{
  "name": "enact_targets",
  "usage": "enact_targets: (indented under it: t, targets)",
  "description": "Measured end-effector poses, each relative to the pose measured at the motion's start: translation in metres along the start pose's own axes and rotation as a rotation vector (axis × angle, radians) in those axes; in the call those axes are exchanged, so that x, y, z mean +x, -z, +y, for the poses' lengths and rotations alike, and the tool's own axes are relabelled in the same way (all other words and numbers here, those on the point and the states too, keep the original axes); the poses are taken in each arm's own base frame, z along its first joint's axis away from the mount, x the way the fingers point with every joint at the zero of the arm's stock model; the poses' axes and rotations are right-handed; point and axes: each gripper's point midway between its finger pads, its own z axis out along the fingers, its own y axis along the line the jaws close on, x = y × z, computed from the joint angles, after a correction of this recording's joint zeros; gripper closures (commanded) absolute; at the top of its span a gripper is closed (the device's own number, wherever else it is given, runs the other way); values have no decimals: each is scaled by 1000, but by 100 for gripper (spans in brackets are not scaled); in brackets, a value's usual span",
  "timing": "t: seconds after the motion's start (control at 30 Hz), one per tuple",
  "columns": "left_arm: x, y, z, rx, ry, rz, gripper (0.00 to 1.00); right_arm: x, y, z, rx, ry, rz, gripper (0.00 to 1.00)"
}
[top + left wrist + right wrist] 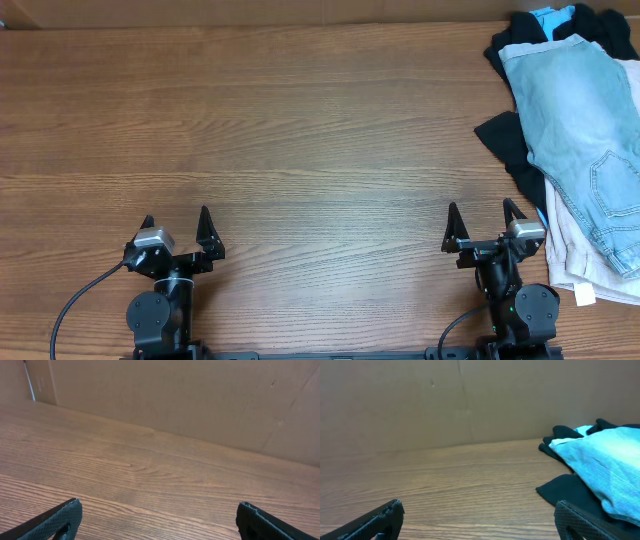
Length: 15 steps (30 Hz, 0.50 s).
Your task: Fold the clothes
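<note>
Matte black left arm [160,312] and matte black right arm [527,305], round joint housings on both. The left end effector [177,220] and right end effector [480,208]: two tapered, pointed black fingers each, small silver-grey block [152,238] behind. A thin black cable [75,298] trails from each base.

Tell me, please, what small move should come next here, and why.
Probably the right gripper should reach forward and rightward to the denim shorts. Both it and the left gripper are open, empty and parked at the near edge, while the shorts lie atop a black garment and a beige garment on the right arm's side.
</note>
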Motion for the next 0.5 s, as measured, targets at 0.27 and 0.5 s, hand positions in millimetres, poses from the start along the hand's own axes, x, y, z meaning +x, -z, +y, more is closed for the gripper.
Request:
enact_targets:
  t: [0.27, 0.5]
  targets:
    - [0, 0, 0, 0, 0, 0, 0, 0, 0, -2, 13, 15, -2, 0]
    - [0, 0, 0, 0, 0, 0, 0, 0, 0, -2, 12, 16, -2, 0]
